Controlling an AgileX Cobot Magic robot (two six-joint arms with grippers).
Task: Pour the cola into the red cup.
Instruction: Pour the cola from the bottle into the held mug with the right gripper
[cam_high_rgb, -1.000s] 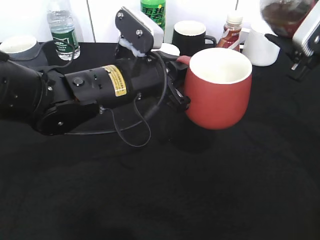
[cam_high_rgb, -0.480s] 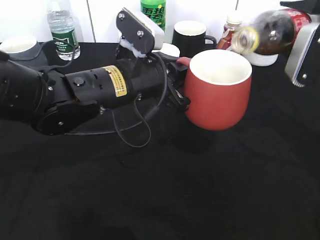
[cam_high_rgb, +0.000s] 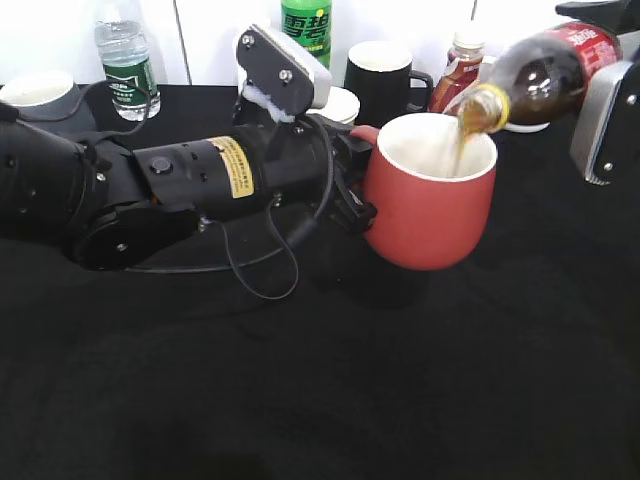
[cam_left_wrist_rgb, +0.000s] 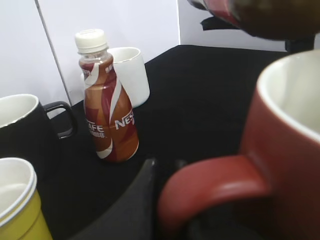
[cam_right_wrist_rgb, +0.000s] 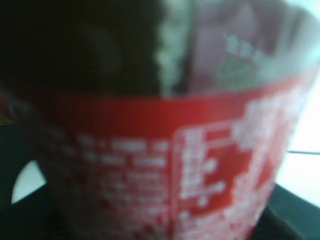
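Our left gripper (cam_high_rgb: 352, 185) clamps the red cup (cam_high_rgb: 432, 190) by its handle at nine o'clock. Our right gripper (cam_high_rgb: 605, 95), at two o'clock, grips the cola (cam_high_rgb: 540, 75) bottle's label, pouring. We judge the filling cup grows heavier.

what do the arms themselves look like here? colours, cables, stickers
Left arm: glossy black rounded housing, yellow warning sticker with dark print, thin black cable looping loose beneath, grey wrist camera block with screws. Right arm: only a grey plate with screws and black parts show.
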